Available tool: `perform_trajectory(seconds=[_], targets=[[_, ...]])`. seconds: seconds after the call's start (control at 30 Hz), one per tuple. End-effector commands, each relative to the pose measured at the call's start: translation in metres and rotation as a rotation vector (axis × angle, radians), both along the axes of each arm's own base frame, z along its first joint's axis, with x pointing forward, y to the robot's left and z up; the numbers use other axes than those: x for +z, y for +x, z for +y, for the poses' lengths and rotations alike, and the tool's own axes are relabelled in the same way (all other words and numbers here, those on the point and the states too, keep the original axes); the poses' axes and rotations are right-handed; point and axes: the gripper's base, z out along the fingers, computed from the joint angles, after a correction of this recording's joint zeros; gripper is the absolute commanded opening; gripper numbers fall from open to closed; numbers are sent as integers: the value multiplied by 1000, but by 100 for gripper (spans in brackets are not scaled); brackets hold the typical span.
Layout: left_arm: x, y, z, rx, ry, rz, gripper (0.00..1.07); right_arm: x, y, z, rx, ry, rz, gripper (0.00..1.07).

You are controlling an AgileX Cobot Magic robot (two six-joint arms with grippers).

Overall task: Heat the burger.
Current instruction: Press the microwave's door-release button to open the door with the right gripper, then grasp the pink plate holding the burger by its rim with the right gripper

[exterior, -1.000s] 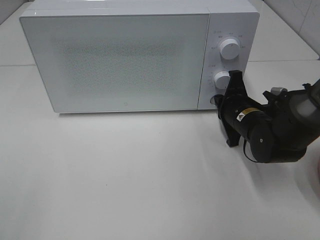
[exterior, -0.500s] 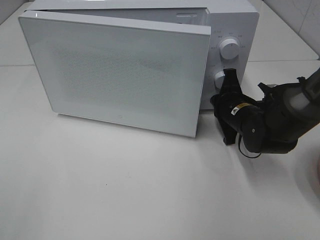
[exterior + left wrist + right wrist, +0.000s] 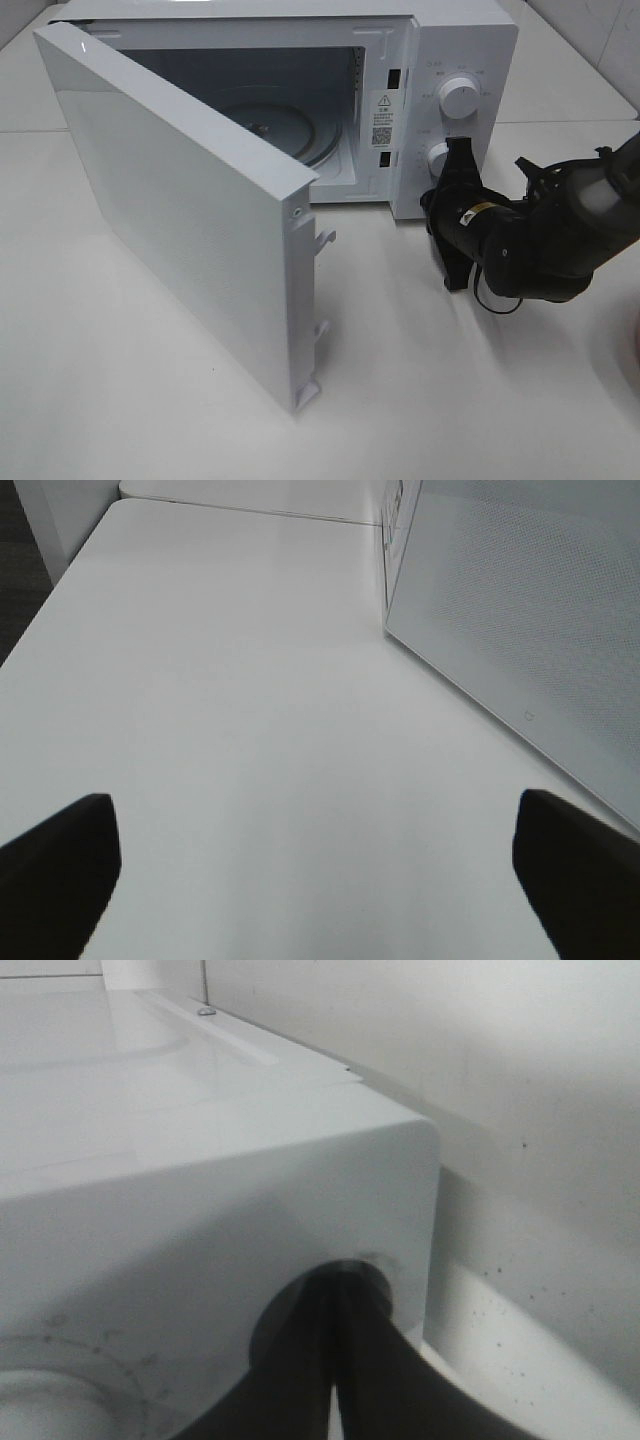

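Well, door (image 3: 170,210) wide (R pincer (image 3: 336,1295) pinched)

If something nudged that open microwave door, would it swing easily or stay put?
The door would probably swing freely: it stands wide open, held only along its left edge. It looks like a stiff flat panel, so it shouldn't flex. The latch hooks sticking out of its free edge look thin, perhaps fragile.
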Motion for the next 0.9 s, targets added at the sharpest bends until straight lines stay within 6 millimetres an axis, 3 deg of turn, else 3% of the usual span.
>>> perform_trajectory(seconds=[0.03,0.43,0.9], targets=[[1,-1,0,-1,-3,-29,100,39,22,-4,-50,59,-243,0],[1,-1,0,-1,-3,-29,100,19,-12,1,127,52,-6,0],[1,-1,0,-1,-3,-29,100,56,-56,-14,210,-72,63,1]])
